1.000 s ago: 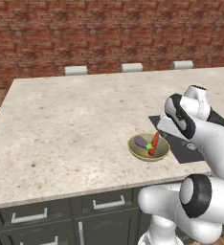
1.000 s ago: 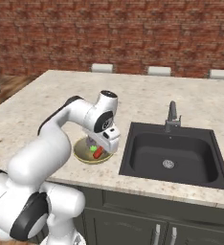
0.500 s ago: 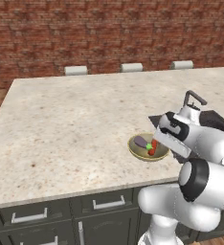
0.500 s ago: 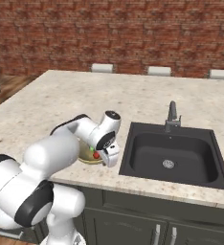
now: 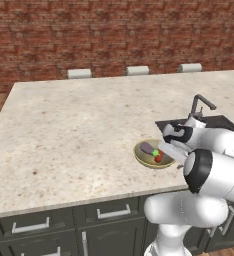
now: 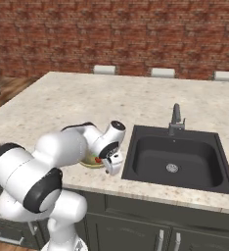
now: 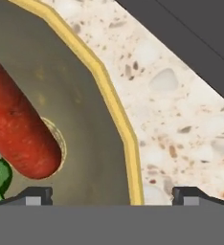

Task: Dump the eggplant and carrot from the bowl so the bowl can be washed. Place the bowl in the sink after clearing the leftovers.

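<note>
The speckled beige stone counter (image 5: 74,125) runs wide before a red brick wall (image 5: 114,35), with dark grey cabinet drawers (image 5: 34,227) below its front edge. Set into the counter at the robot's right is the matte black sink (image 6: 177,159), a round silver drain (image 6: 171,168) on its floor and a dark grey angular faucet (image 6: 175,119) at its back rim. Just left of the sink, near the counter's front edge, sits the shallow olive-yellow bowl (image 5: 142,157), upright on the stone. Inside it lie the dark purple eggplant (image 5: 147,148) with its green cap, and the orange-red carrot (image 7: 20,129), whose blunt end rests on the bowl's floor in the hand view. The gripper (image 7: 111,194) hangs low over the bowl's sink-side rim, jaws spread wide: one fingertip stands above the bowl's inside, the other above bare counter, with the yellow rim between them and nothing pinched.
</note>
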